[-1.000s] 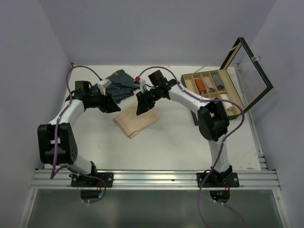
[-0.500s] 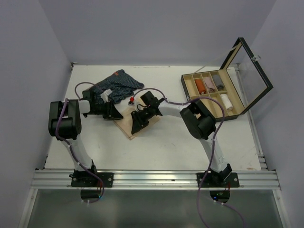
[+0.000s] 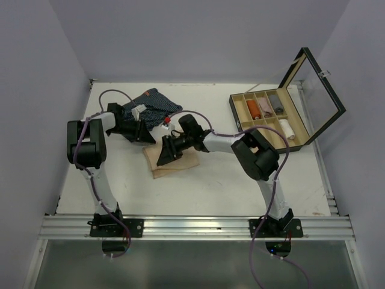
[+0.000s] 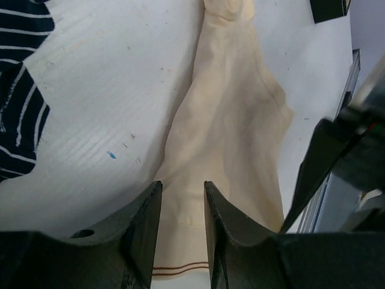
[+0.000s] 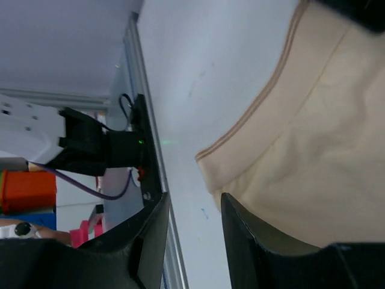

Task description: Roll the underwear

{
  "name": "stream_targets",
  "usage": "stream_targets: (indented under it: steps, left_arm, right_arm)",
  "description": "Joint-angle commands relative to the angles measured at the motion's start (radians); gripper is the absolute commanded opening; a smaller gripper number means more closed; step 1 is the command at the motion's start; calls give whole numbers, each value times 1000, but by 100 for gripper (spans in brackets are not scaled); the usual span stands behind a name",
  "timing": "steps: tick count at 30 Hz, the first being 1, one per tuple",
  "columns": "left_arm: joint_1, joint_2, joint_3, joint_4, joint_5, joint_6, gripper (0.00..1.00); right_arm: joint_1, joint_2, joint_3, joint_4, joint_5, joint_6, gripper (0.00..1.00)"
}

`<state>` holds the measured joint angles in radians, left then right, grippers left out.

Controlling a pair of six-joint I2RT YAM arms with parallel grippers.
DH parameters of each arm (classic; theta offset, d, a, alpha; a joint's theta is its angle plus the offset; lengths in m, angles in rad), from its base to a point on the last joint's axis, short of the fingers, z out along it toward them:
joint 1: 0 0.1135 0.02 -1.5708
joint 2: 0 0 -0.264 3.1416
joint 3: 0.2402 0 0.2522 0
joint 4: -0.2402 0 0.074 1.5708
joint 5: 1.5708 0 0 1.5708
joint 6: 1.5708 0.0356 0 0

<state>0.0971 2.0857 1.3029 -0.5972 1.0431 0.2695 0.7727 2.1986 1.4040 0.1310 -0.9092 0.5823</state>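
With the beige underwear point(image 3: 174, 161) lying left of centre on the desk point(image 3: 210, 186), the left gripper point(image 4: 182, 186), jaws narrowly parted astride its waistband, grip unclear, and the part-open right gripper point(image 5: 194, 201), empty at another edge, should pinch level and roll evenly.

Left hand point(image 4: 183, 235), fingers slightly apart, over the beige cloth's point(image 4: 234, 120) hem; navy striped cloth point(image 4: 18, 90) lies left on the desk point(image 4: 108, 90).

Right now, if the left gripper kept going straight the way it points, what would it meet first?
The beige underwear, which lies directly ahead of the left gripper and between its fingertips. They may even be touching; depth is unclear.
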Motion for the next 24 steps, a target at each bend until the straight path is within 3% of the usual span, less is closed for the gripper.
stream_targets:
  steps: [1, 8, 18, 24]
  left_arm:
    - [6, -97, 19, -121, -2, 181, 38]
    - [4, -233, -188, 137, 90, -38, 39]
    - [10, -150, -300, 263, 22, -111, 39]
    - [23, -52, -284, 217, -12, -72, 39]
  right_arm:
    - [-105, -142, 67, 134, -74, 129, 45]
    - [-254, 9, 263, -42, -37, -16, 45]
    - [-265, 211, 314, -73, 13, -107, 41]
    - [-323, 253, 274, -119, 92, -163, 39]
